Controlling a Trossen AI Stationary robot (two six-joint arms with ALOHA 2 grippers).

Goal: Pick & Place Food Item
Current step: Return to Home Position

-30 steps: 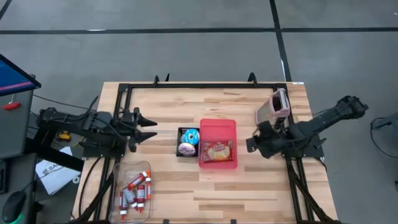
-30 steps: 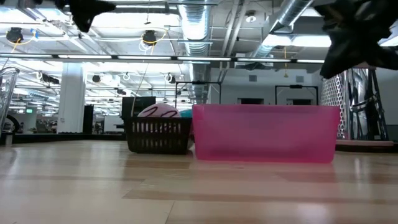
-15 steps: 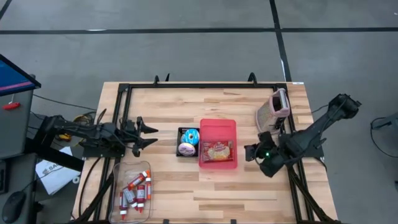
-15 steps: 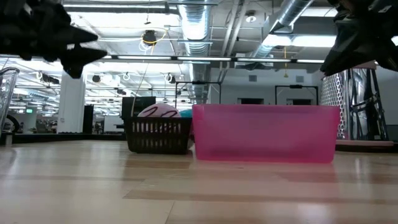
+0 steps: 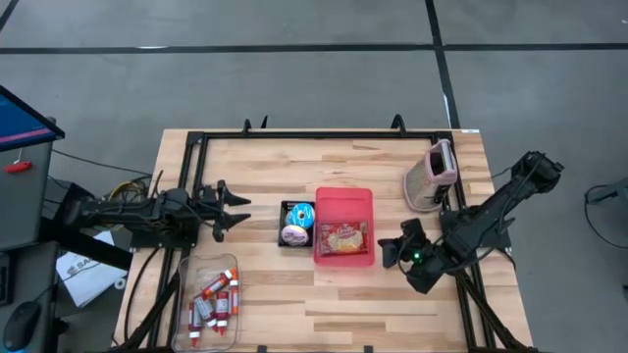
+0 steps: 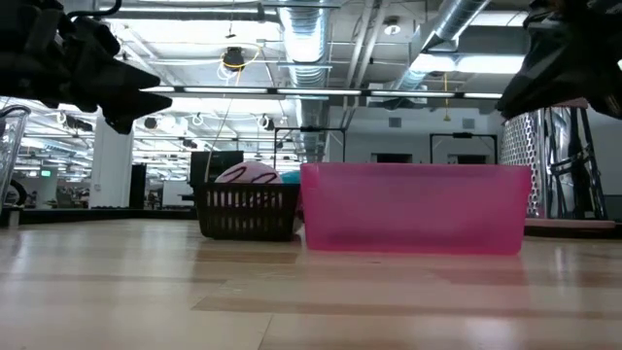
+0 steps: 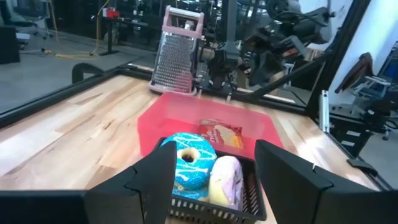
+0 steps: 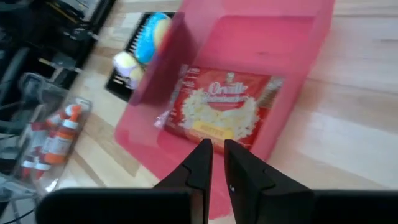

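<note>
A red popcorn bag (image 5: pixel 341 238) (image 8: pixel 227 106) lies flat on the floor of the pink bin (image 5: pixel 344 198) at mid-table. Left of the bin stands a black basket (image 5: pixel 285 224) holding a blue donut (image 7: pixel 189 160) and a pale pink donut (image 7: pixel 225 179). My left gripper (image 5: pixel 234 213) (image 7: pixel 214 180) hovers open and level, left of the basket and pointing at it, with nothing between its fingers. My right gripper (image 5: pixel 386 251) (image 8: pixel 215 163) is shut and slants down toward the bin's near right corner, above the table, holding nothing.
A clear tray (image 5: pixel 209 299) of several red-and-white tubes sits near the front left. A metal grater with a pink handle (image 5: pixel 432 176) stands at the back right. A black frame (image 5: pixel 324 134) runs along the table's far and side edges. Bare wood lies along the front.
My left gripper has come down toward the table, still open and level, left of the basket. My right gripper has swung toward the near edge and toward the pink bin, tipping down a little, and stays shut. No object has moved.
</note>
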